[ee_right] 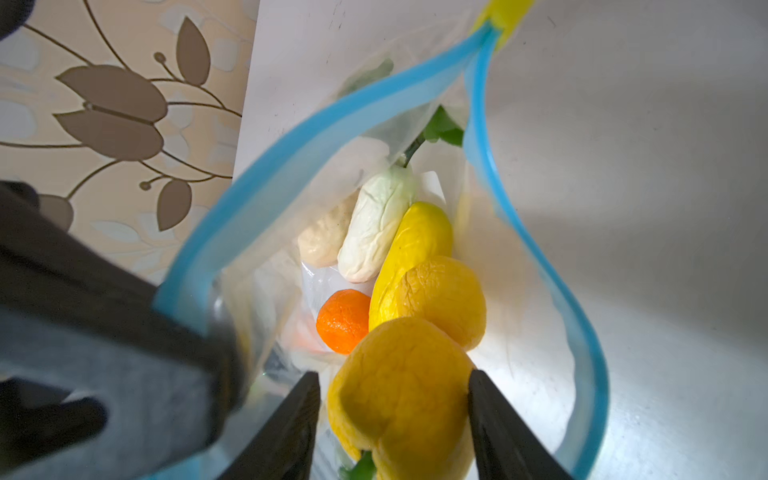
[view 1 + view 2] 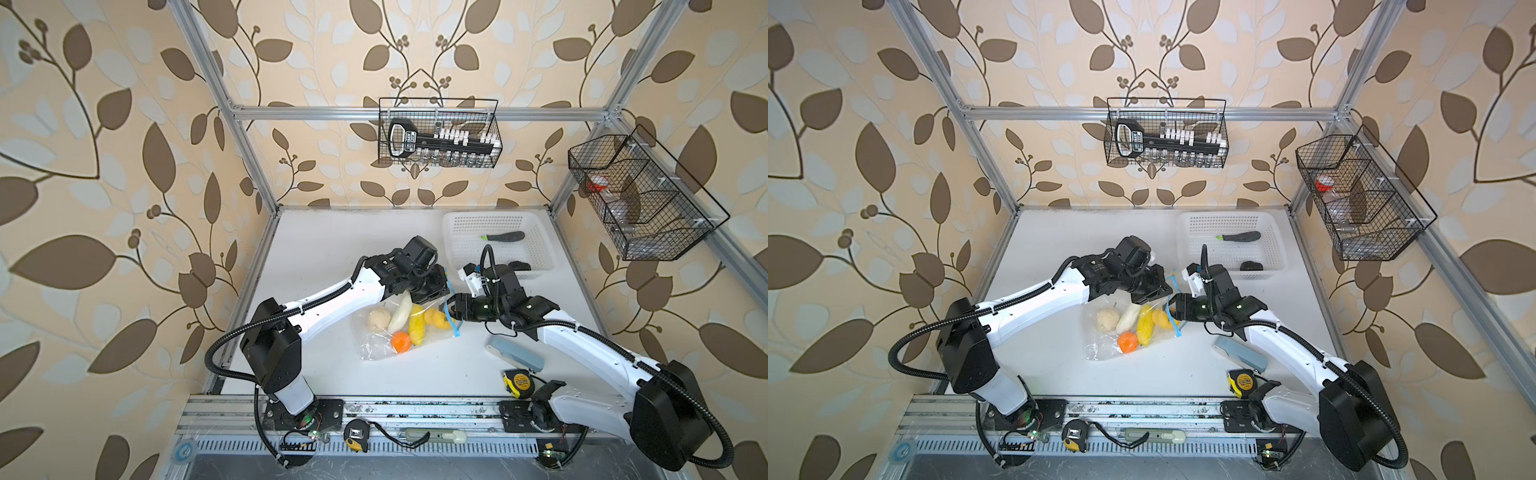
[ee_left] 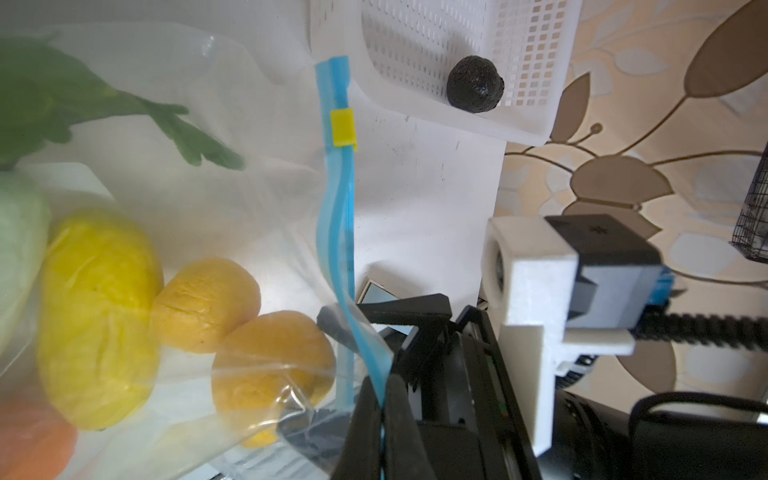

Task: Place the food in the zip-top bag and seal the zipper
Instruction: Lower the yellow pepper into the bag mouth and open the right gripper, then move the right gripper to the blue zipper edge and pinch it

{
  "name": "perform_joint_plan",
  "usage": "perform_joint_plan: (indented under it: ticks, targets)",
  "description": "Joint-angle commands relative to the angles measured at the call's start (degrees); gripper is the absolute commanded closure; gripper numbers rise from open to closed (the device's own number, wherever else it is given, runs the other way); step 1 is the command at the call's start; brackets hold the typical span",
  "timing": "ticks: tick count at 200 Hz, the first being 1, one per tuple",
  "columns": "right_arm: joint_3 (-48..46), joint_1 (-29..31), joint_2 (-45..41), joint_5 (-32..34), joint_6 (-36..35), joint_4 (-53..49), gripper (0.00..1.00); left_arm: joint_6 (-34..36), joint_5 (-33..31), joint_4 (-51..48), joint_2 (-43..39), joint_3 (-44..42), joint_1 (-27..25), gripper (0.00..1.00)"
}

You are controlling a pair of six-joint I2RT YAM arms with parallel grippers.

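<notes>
The left arm (image 2: 332,297) and right arm (image 2: 590,349) look like twins from here: glossy white shells along the long links, chunky black housings at every joint. Small dark screw heads (image 2: 588,392) dot the white covers. A thick black ribbed cable (image 3: 702,328) trails off each one. Each foot is a black base plate (image 2: 328,409). Near the wrist sits a white printed bracket (image 3: 528,282) carrying a grey-and-black camera block (image 3: 602,249) with a blue plug (image 3: 665,286). The fingers (image 1: 286,428) are matte black.
</notes>
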Motion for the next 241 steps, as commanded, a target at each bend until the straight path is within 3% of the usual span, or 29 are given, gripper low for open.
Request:
perform_joint_plan:
  ticks: [1,87,132,167,241]
  targets:
    - [1.71,0.62,0.93,-2.02,1.16,0.34,0.42,1.14,-1.56,0.19,-3.51,1.75,-0.13,1.0]
    - [8.97,0.36,-2.32,7.69,-5.53,-11.16,0.39,1.18,-1.91,0.34,-4.69,0.27,0.21,1.0]
    - [8.5,-3.53,-3.74,11.78,-8.21,-14.77,0.41,1.22,-1.91,0.71,-5.29,-0.62,0.31,1.0]
    - [4.71,-7.84,-3.27,9.52,-7.45,-13.44,0.44,1.14,-1.87,0.85,-5.23,-0.72,0.29,1.0]
    - [0.63,-8.16,0.0,7.64,-6.56,-9.09,0.64,1.14,-1.89,0.89,-5.29,-0.87,0.27,1.0]
